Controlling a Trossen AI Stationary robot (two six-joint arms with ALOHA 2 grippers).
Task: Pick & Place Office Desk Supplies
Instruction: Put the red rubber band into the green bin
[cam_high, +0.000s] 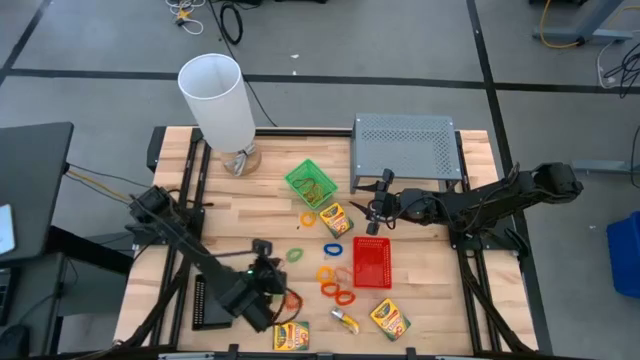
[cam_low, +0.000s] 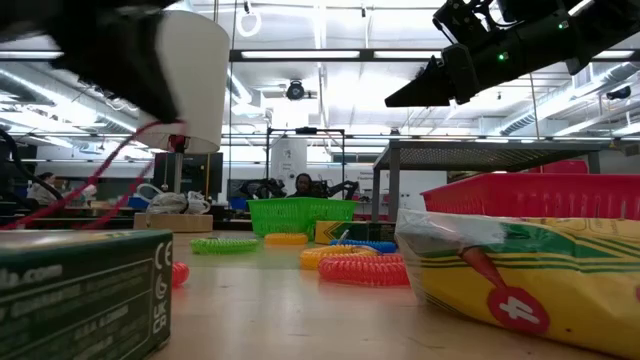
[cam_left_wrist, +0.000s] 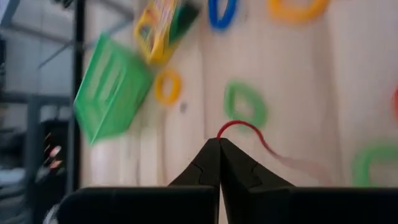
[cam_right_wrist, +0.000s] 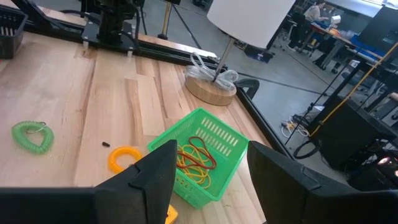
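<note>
Left gripper (cam_left_wrist: 219, 146), lower left of the high view, is pinched shut on a thin red rubber band (cam_left_wrist: 245, 129); right gripper (cam_right_wrist: 208, 163), jaws part open and empty, hovers right of centre beside the green tray (cam_right_wrist: 200, 154) holding rubber bands (cam_right_wrist: 194, 157).

**Both arms over a bench strewn with supplies**

The wooden bench (cam_high: 230, 215) fills the middle of the frame. At upper left a tall white cylinder (cam_high: 218, 98) stands on a round base; at upper right sits a grey perforated riser (cam_high: 405, 146). A green tray (cam_high: 310, 183) lies near the centre, a red tray (cam_high: 371, 262) lower right of it, and a black tray (cam_high: 211, 303) at lower left. Crayon boxes (cam_high: 335, 219) lie beside the green tray and along the lower edge. Coloured loop bands (cam_high: 333, 272) scatter left of the red tray. The left gripper (cam_high: 268, 258) hovers left of the bands; the right gripper (cam_high: 375, 210) hangs just beyond the red tray.
</note>
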